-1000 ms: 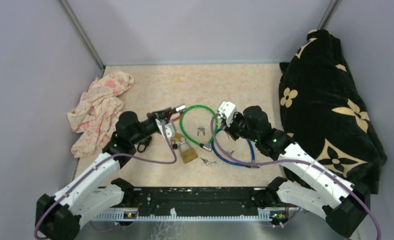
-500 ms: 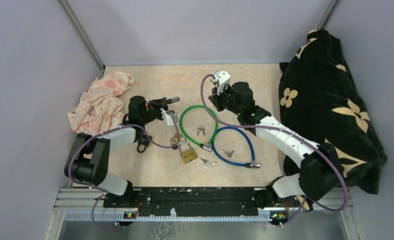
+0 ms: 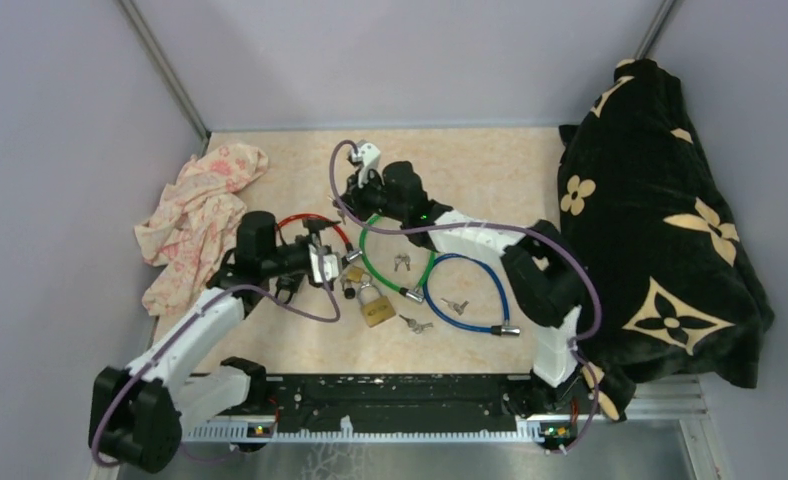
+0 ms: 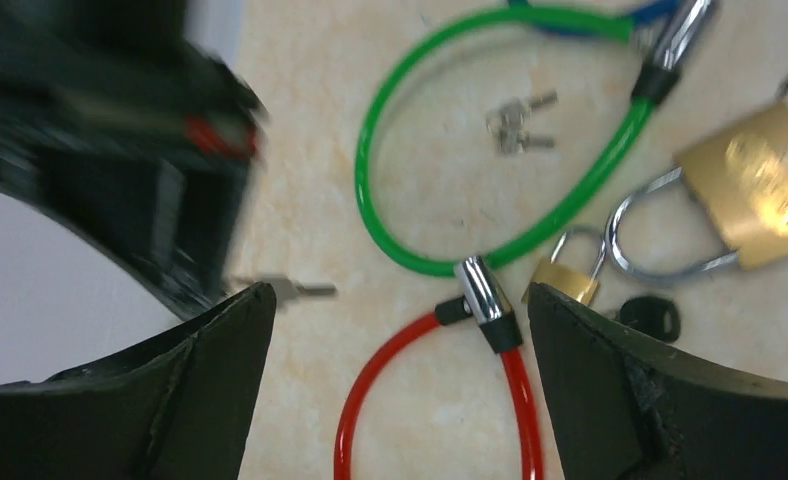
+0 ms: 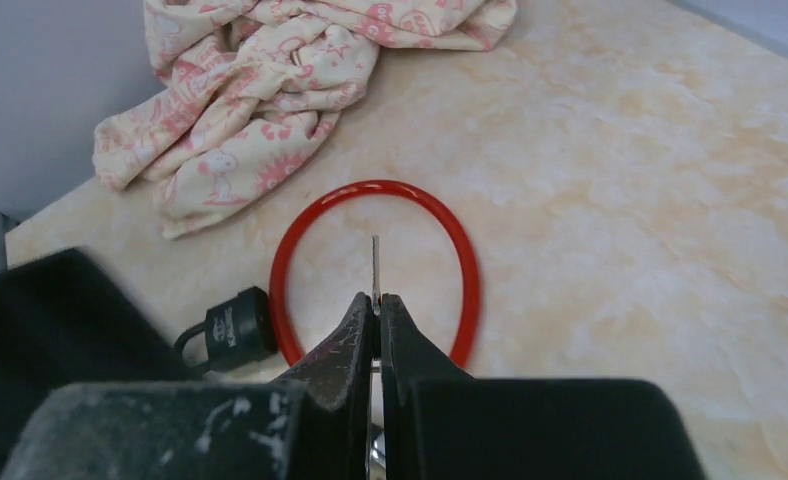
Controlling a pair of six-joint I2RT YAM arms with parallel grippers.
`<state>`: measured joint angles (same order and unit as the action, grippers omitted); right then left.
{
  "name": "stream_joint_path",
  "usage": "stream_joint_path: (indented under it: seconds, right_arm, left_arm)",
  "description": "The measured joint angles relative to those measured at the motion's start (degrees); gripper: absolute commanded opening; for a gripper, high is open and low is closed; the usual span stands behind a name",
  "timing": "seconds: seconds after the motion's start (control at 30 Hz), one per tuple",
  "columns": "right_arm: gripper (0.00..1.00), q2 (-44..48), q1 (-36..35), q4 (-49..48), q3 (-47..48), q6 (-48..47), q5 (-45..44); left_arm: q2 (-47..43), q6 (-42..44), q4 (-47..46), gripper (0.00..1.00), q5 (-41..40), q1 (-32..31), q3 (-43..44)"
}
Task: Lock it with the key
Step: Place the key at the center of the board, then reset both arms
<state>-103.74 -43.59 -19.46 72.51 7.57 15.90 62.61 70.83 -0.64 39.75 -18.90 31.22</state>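
Observation:
A red cable lock (image 3: 305, 217) lies flat on the table, and its metal lock cylinder (image 4: 485, 300) shows between my left fingers in the left wrist view. My left gripper (image 4: 397, 295) hovers over it, open wide and holding nothing. My right gripper (image 5: 377, 300) is shut on a small silver key (image 5: 375, 265), whose blade sticks out past the fingertips over the red loop (image 5: 375, 188). In the top view the right gripper (image 3: 355, 208) reaches across from the right, just behind the red lock. The same key (image 4: 300, 291) appears beside my left finger.
A green cable lock (image 3: 363, 245) and a blue one (image 3: 465, 257) lie right of the red one, with loose keys (image 3: 402, 262) nearby. Brass padlocks (image 3: 375, 308) and a black padlock (image 5: 228, 328) sit close by. A patterned cloth (image 3: 200, 215) is at left, a black flowered fabric (image 3: 660, 220) at right.
My left gripper has opened and let go of the red lock, which now lies on the table. My right arm swung left and back, carrying the key over the red loop.

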Motion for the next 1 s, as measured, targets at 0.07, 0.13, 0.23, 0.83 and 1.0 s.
stream_joint_path:
  seconds: [0.07, 0.13, 0.23, 0.83, 1.0]
  right_arm:
    - [0.00, -6.19, -1.07, -3.32, 4.28, 2.89, 0.74]
    - [0.00, -12.46, -1.81, -5.31, 8.63, 5.29, 1.07]
    - [0.00, -20.46, -2.95, -5.57, 14.38, 7.69, 1.51]
    - [0.99, -18.03, -4.00, 29.05, 29.53, -1.03, -0.44]
    - [0.98, 8.92, 6.60, 28.85, 9.14, 2.69, -5.22]
  left_arm:
    - [-5.38, -7.96, 2.82, 0.99, 2.73, 0.02, 2.80]
    - [-11.63, -18.43, 3.98, 0.99, 4.68, 0.02, 3.43]
    - [-19.41, -35.67, 2.86, 0.99, 4.52, 0.44, 1.68]
    - [-34.32, -89.33, -9.03, 0.99, -29.92, 18.60, -17.25]
    - [-36.65, -91.12, -9.53, 0.99, -36.06, 21.05, -20.09]
